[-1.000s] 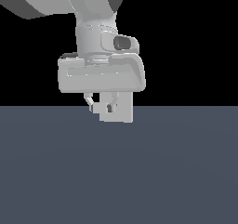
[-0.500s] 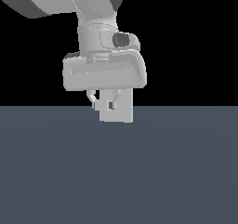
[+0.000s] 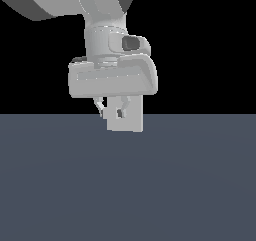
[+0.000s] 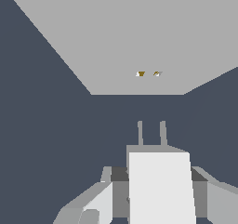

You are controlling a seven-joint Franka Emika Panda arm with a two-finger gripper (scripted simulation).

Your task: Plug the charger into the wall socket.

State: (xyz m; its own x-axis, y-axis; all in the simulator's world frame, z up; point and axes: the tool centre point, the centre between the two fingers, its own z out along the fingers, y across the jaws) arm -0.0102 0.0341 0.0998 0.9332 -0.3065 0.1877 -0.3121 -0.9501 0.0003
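Jaws closed on the charger (image 4: 160,186), one finger (image 4: 95,204) on each flank, block held fast between them; gripper (image 4: 158,190) pointed toward the socket (image 4: 139,46). Exterior view, left to right: dark background and grey floor (image 3: 60,185) at the view's left, then gripper (image 3: 114,110) under the wrist body, white charger (image 3: 131,116) in the fingers, raised off the floor as far as can be judged, then the socket plate, nothing further on that view's right. Socket visible in the exterior view; the larger pale-grey upright plate behind the fingers and charger, reaching out to their right. Wrist view: two thin prongs (image 4: 151,134) projecting from the charger's front face, aimed at the pale-grey plate ahead; two orange holes (image 4: 148,74) at plate centre, roughly in line with the prongs, perhaps a shade to one side. Gap between prong tips and plate visible, so not yet inserted. Judged step: final approach, alignment then push. Risks: small lateral or angular offset, prongs striking the plate face beside the holes, jamming or tilting the charger in the grip; block slipping back between the fingers under push force if the grip is light; plate shoved or tipped if contact is off-centre. Slow, straight advance advised, with correction before contact.
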